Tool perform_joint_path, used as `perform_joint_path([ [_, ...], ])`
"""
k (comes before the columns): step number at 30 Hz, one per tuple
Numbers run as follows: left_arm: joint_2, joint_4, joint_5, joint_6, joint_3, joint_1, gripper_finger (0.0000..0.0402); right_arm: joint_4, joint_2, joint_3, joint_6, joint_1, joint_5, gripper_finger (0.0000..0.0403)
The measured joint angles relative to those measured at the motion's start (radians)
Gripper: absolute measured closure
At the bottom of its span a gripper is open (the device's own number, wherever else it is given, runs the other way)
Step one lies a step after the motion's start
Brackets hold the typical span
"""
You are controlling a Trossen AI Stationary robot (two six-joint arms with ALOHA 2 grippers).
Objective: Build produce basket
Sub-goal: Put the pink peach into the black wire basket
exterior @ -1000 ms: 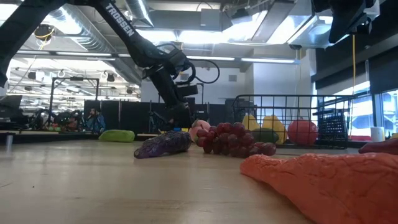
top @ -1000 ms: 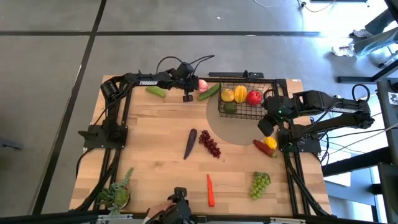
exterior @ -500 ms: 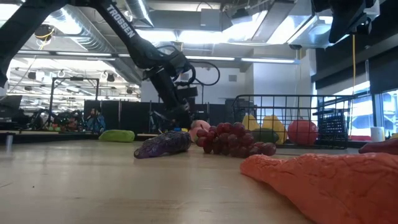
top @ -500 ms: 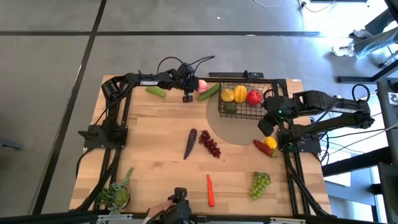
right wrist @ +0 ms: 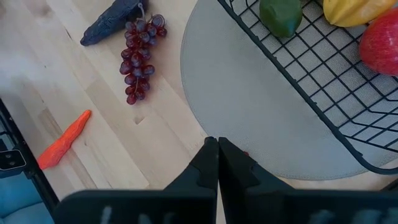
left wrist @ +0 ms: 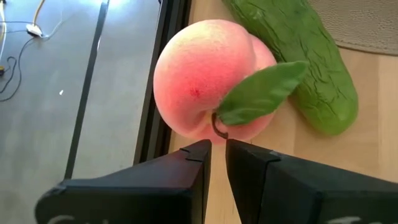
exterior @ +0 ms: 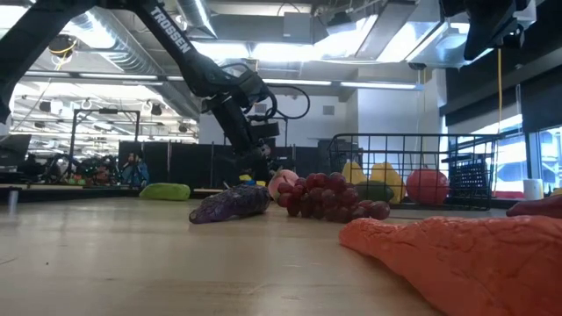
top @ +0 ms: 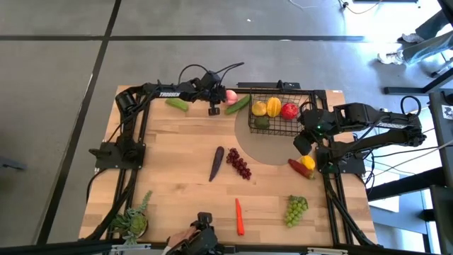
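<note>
Peach (left wrist: 208, 78) lies against cucumber (left wrist: 292, 59), beside the basket (top: 279, 108).

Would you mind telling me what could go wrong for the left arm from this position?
The left gripper sits nearly shut just short of the peach, so it might nudge it rather than grasp it. The peach lies at the table edge, so it could roll off. The cucumber touching it may crowd a grasp.

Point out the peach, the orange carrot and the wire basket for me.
peach (left wrist: 208, 78), left wrist view, middle of its pink skin.
orange carrot (top: 240, 217), high view, mid-body.
wire basket (top: 272, 130), high view, near rim.
</note>
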Motion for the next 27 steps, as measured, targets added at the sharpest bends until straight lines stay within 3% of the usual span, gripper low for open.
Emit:
perform_joint_path([
  [27,0.000,0.001,0.000,0.001,0.000,-0.010,0.0361,0.000,0.000,0.000,-0.001,0.000,0.000,0.0402],
])
